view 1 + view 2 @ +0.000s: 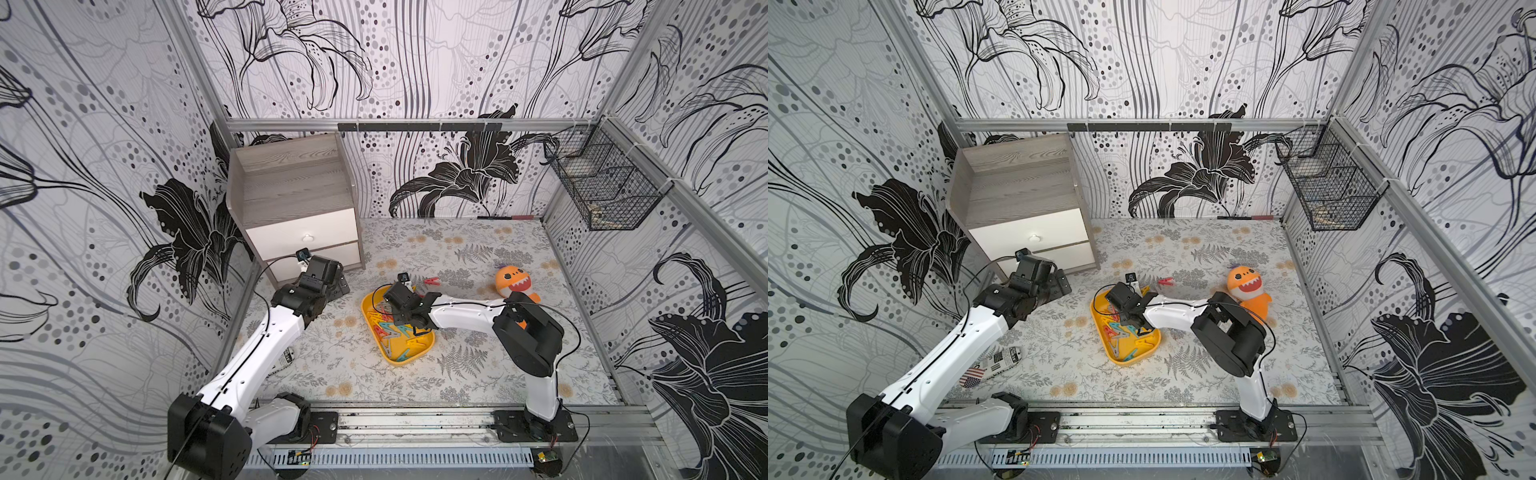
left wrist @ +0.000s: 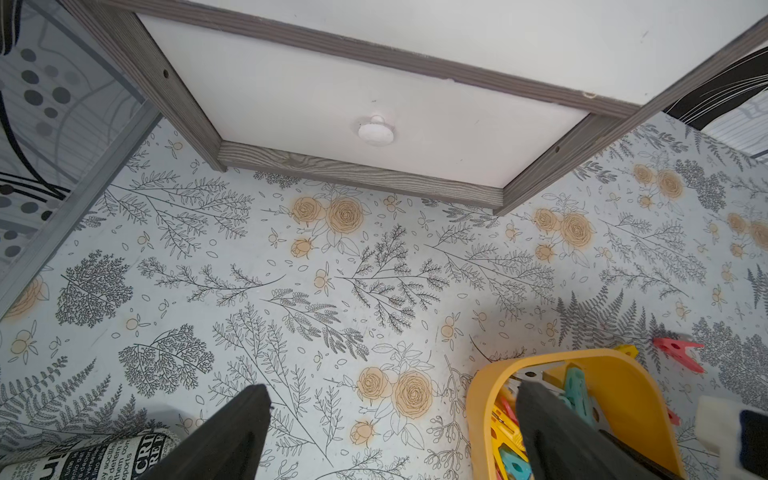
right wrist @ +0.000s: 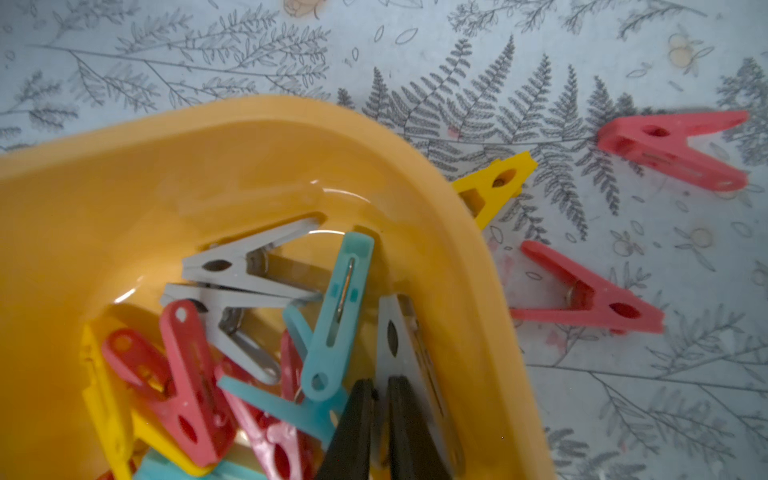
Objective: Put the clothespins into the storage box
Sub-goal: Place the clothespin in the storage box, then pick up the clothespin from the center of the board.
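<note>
1. Starting at the right end effector (image 3: 376,386), we see its black fingertips almost together, with only a slit between them, low inside the storage box (image 3: 291,124). A grey clothespin (image 3: 399,340) lies right against one fingertip. We cannot tell whether it is pinched or lying free.
2. Around it, a teal clothespin (image 3: 336,316) leans across a loose heap of grey, red and yellow pins on the box floor (they overlap too much for us to count).
3. Just outside the rim, a yellow clothespin (image 3: 494,183) rests on the surface (image 3: 166,50), partly hidden by the box wall. A red clothespin (image 3: 590,299) lies near it, and a second red clothespin (image 3: 673,149) lies farther out.
4. The left end effector (image 2: 390,386) hangs above the surface with its fingers spread wide and nothing between them. It is near one end of the box and faces the lower drawer of the drawer cabinet (image 2: 374,83).
5. In both top views the box sits mid-surface between the arms. An orange plush toy (image 1: 517,282) stands beyond the right arm, and a wire basket (image 1: 602,183) hangs on the right wall.
</note>
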